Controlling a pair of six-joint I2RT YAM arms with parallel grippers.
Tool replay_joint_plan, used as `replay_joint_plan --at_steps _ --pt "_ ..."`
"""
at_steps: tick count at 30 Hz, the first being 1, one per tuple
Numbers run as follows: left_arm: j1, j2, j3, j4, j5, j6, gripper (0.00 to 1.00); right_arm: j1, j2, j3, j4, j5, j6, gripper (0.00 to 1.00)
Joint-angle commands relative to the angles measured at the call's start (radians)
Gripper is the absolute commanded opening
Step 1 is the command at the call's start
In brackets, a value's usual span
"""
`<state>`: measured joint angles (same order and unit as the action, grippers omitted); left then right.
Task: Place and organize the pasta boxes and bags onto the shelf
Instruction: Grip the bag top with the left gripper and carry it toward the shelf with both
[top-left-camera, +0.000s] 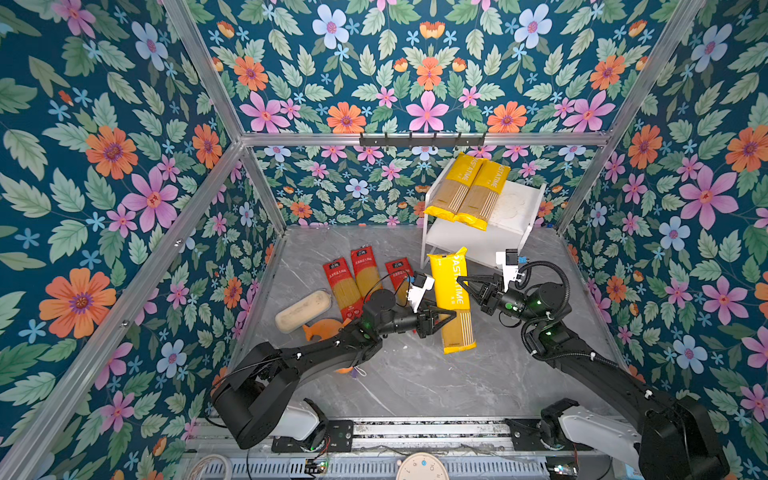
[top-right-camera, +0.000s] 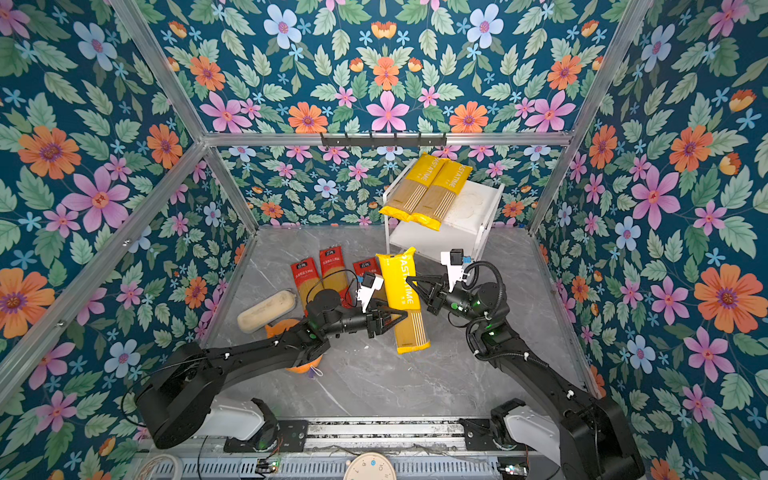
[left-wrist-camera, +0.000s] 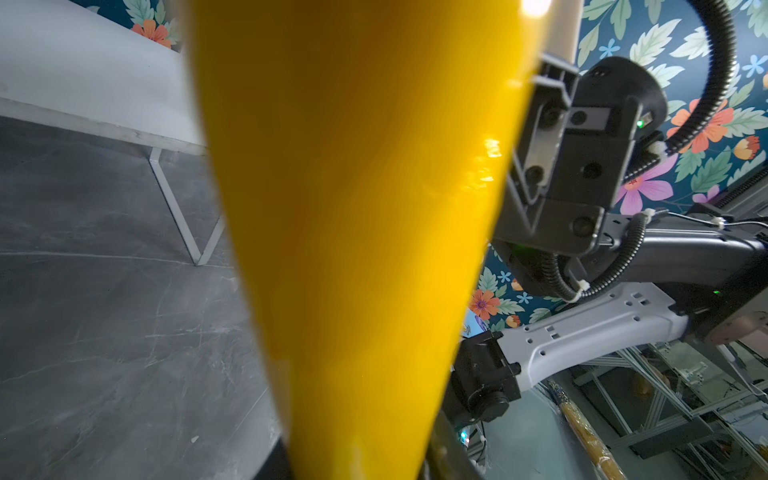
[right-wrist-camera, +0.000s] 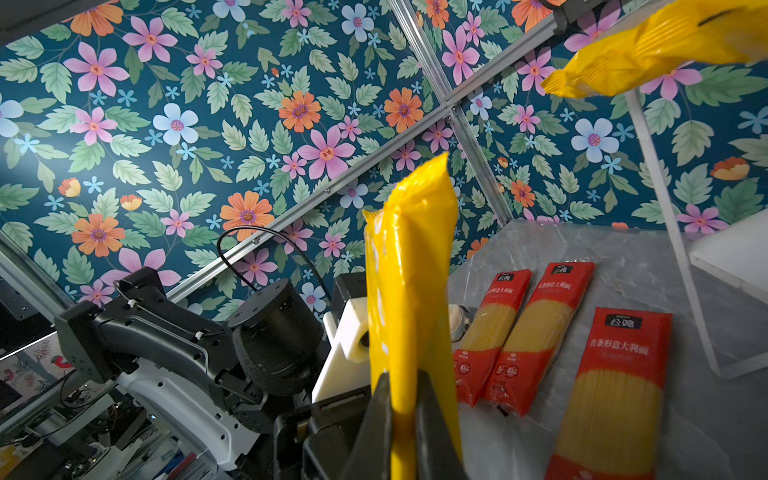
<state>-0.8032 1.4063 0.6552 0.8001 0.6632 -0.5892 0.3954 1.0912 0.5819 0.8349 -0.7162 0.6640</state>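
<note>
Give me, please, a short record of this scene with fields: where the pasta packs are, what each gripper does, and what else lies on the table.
shelf, top board: two yellow packs, side by side, ends overhanging the front
held: third yellow pack, steeply tilted, in front of the shelf
right gripper: shut on this pack's yellow upper part
left gripper: on the same pack lower down, still closing on it
table: three red packs, flat, in a row
other things: beige oblong object, orange plush toy
packs not yet on shelf: four
</note>
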Motion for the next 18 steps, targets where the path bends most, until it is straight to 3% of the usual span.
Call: replay_joint_plan --at_steps 1,6,9,13,18 --pt "0.003 -0.008 0.018 0.062 0.008 -0.004 0.23 -0.001 -0.003 0.002 0.148 -0.064 0.066 0.24" --pt "0.03 -0.045 0.056 0.011 0.019 -0.017 0.12 -0.048 -0.056 -0.043 0.014 -0.101 0.065 0.43" --pt "0.067 -0.071 0.085 -0.016 0.043 -0.04 0.12 -0.097 -0.111 -0.119 -0.032 -0.118 0.069 0.49" --pt "0.101 -0.085 0.146 -0.082 0.088 -0.038 0.14 -0.1 -0.193 -0.172 -0.232 -0.138 -0.03 0.57" --pt "0.111 -0.052 0.228 -0.126 0.133 -0.03 0.15 -0.093 -0.251 -0.225 -0.24 -0.117 -0.048 0.6"
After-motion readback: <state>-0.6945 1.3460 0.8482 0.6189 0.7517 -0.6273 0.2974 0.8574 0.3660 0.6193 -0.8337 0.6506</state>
